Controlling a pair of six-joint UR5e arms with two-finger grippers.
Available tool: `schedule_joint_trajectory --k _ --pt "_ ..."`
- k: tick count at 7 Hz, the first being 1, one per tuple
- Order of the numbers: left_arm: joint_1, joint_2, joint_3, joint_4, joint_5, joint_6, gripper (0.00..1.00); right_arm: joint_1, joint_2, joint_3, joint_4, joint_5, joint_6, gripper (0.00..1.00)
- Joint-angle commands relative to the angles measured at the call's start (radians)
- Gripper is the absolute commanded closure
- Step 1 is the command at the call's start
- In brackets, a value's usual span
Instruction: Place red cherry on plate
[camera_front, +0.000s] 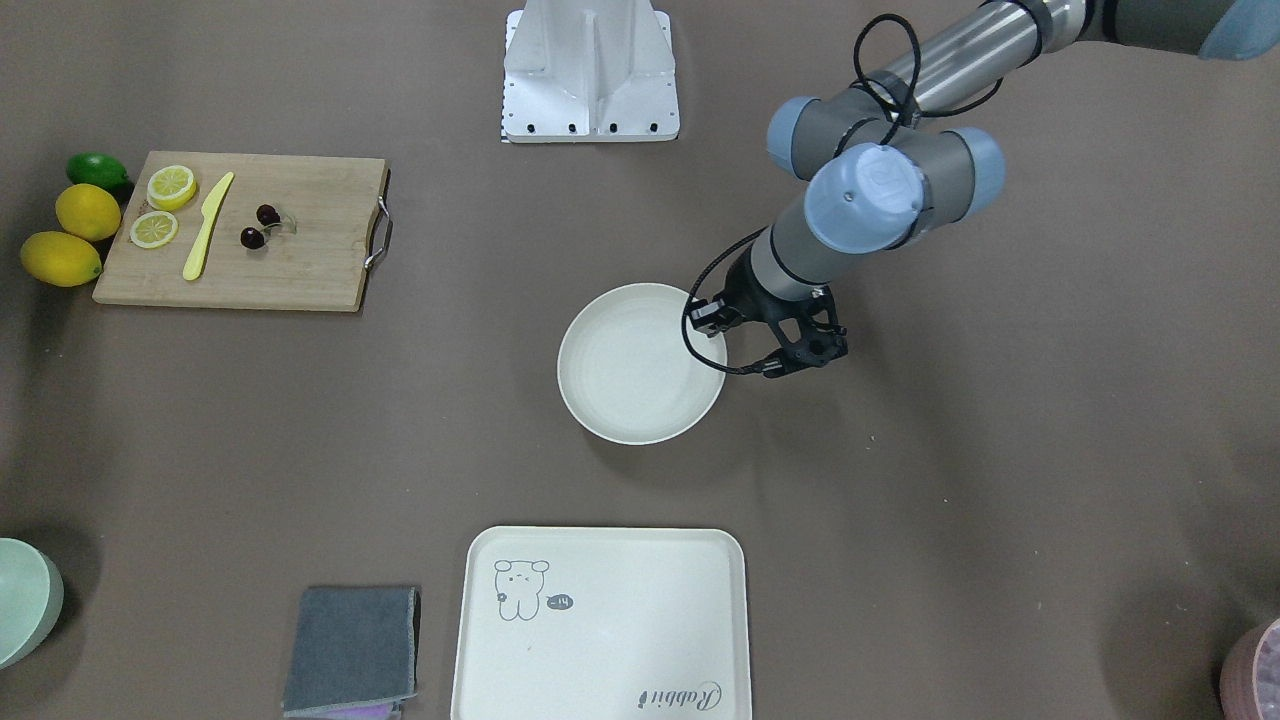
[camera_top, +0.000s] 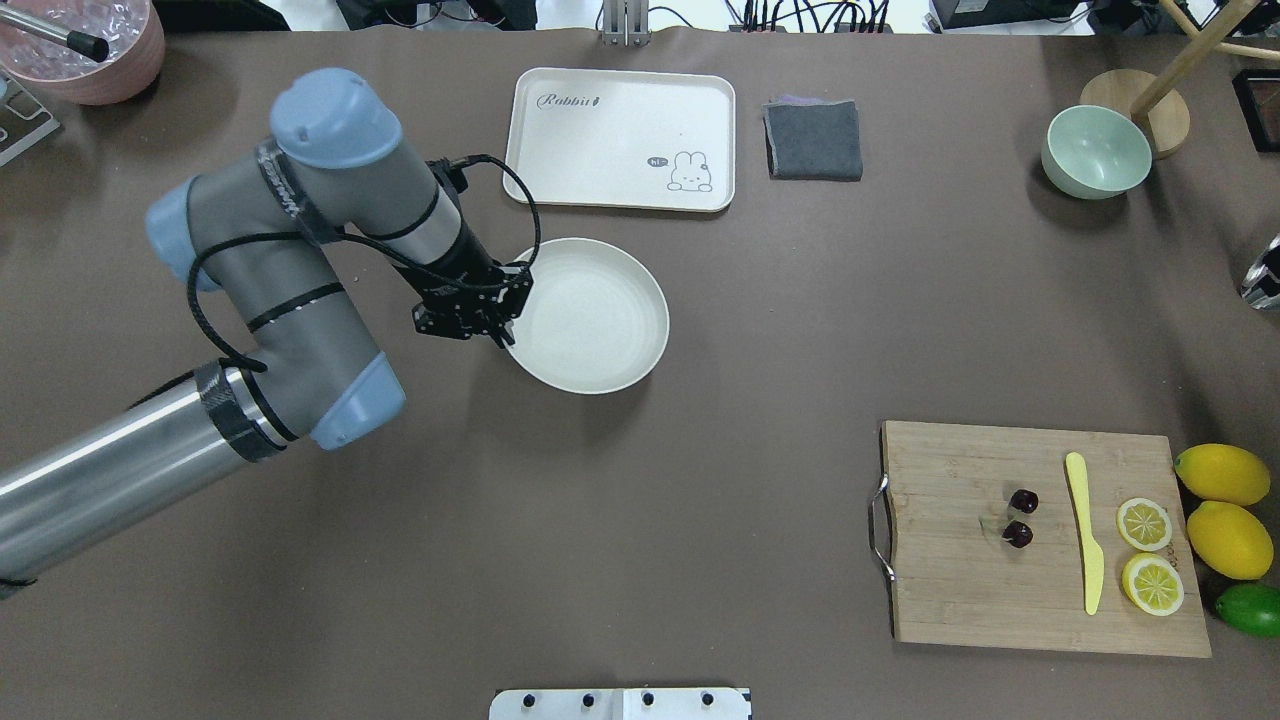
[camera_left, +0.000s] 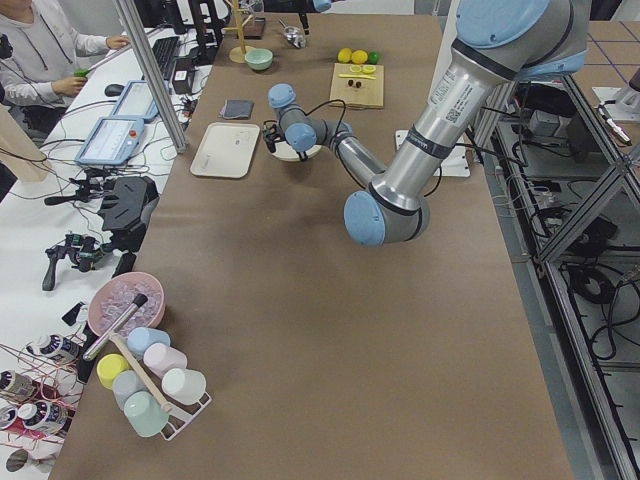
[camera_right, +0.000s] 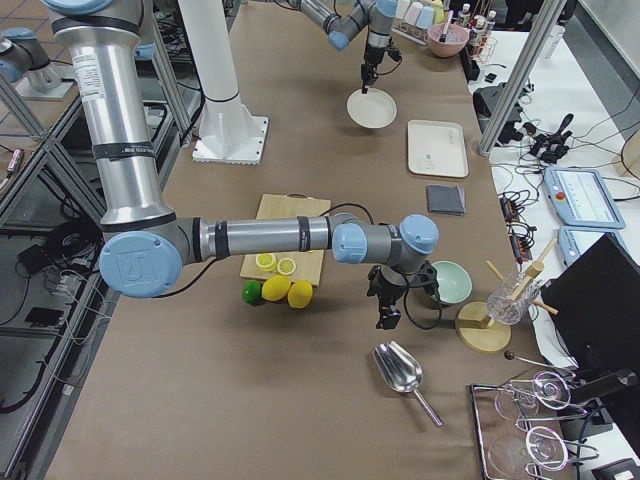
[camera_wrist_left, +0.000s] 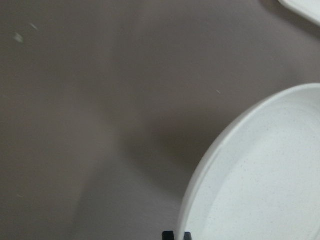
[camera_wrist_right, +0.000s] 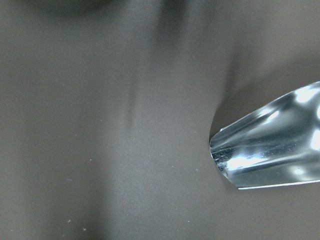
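The red cherry (camera_top: 1020, 518) (camera_front: 260, 228), a joined pair of small dark fruits, lies on the wooden cutting board (camera_top: 960, 590). It is far from both grippers. The round cream plate (camera_top: 600, 320) (camera_front: 640, 365) is held above mid-table by my left gripper. My left gripper (camera_top: 503, 335) is shut with its tips at the plate's rim. In the left wrist view the tips (camera_wrist_left: 173, 235) sit right against the rim of the plate (camera_wrist_left: 260, 170) and pinch it. My right gripper (camera_right: 385, 318) shows only in the exterior right and left views, hovering near a metal scoop (camera_right: 400, 372), and I cannot tell its state.
The board also carries a yellow knife (camera_top: 1085, 530) and two lemon slices (camera_top: 1143, 523), with lemons (camera_top: 1222, 474) and a lime (camera_top: 1250, 608) beside it. A rabbit-print tray (camera_top: 620, 110), grey cloth (camera_top: 812, 140), green bowl (camera_top: 1095, 150) and pink bowl (camera_top: 85, 50) line the far edge.
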Motion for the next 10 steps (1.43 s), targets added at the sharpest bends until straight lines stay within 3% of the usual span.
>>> schedule_joint_trajectory --k 1,2,3,4,5,7,8,10 --pt "0.101 -0.034 0.048 -0.104 0.127 -0.142 1.0 0.0 0.003 -0.018 0.001 0.001 -0.001 0.0" --pt "0.123 -0.044 0.072 -0.137 0.15 -0.164 1.0 0.0 0.003 -0.017 0.001 0.014 -0.001 0.0" --pt "0.153 -0.051 0.077 -0.151 0.212 -0.208 0.76 0.0 0.001 -0.017 0.001 0.027 -0.001 0.0" --pt "0.16 -0.046 0.076 -0.157 0.228 -0.198 0.03 0.0 0.001 -0.018 0.001 0.043 -0.001 0.0" --pt "0.135 -0.037 0.07 -0.151 0.216 -0.186 0.02 0.0 0.003 -0.011 0.001 0.069 -0.001 0.0" --pt "-0.028 0.042 0.028 -0.128 0.009 -0.028 0.02 -0.011 0.013 -0.006 0.002 0.069 0.001 0.0" --pt "-0.153 0.126 -0.005 -0.128 -0.088 0.135 0.02 -0.011 0.022 0.0 0.004 0.064 0.001 0.0" --pt "-0.356 0.263 -0.016 -0.078 -0.14 0.526 0.02 -0.011 0.026 0.001 0.002 0.061 0.002 0.0"
